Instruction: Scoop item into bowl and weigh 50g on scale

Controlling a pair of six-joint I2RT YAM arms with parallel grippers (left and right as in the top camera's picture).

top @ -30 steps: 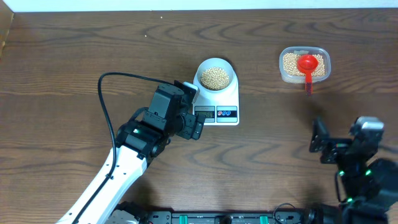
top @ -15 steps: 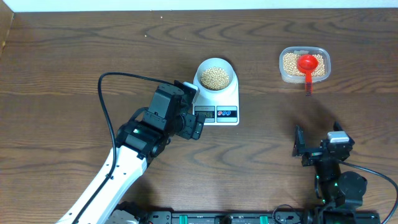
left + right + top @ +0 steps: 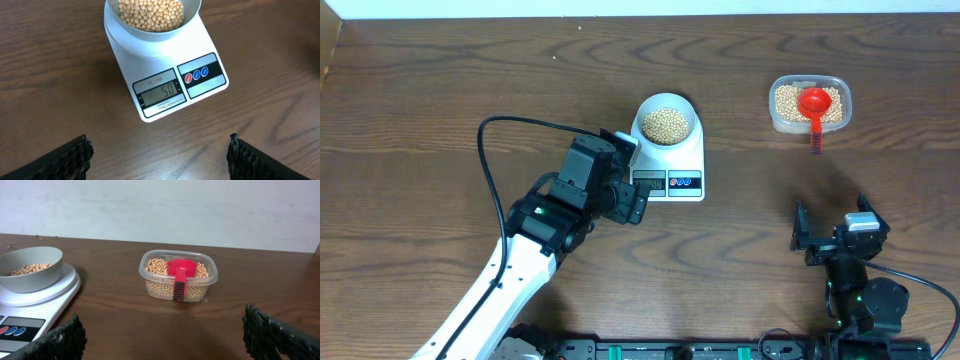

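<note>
1. Table (image 3: 420,100): dark brown wood, strong grain, fills most of the overhead view. A few loose specks lie at its far edge in the right wrist view.
2. Wall (image 3: 160,205): plain, off-white, directly behind the table.
3. Left arm (image 3: 510,270): white shell, black cable (image 3: 485,170) looped beside it. Left gripper (image 3: 631,174) sits just beside the left end of the scale, fingers spread wide, nothing between them.
4. Right gripper (image 3: 832,228): near the front edge, well apart from everything else, fingers spread wide and empty, facing the tub.
5. Scale (image 3: 150,60): flat, white, mid-table. Label above the window reads "SF-400". Display (image 3: 160,91) shows "50". The small print under the window is too fine to read. Buttons (image 3: 196,75) sit on a black strip, one red and two blue.
6. Tub (image 3: 773,110): clear plastic, rounded corners, to the right of the scale and well apart from it, holding beans.
7. Bowl (image 3: 37,282): pale, thick-rimmed, standing on the back half of the scale.
8. Scoop (image 3: 814,102): red, head resting on the tub's beans, handle over the near rim. Dark band on the handle, not readable.
9. Beans (image 3: 666,123): small, round, tan-yellow. One heap fills the bowl's middle and the rest lie in the tub.
</note>
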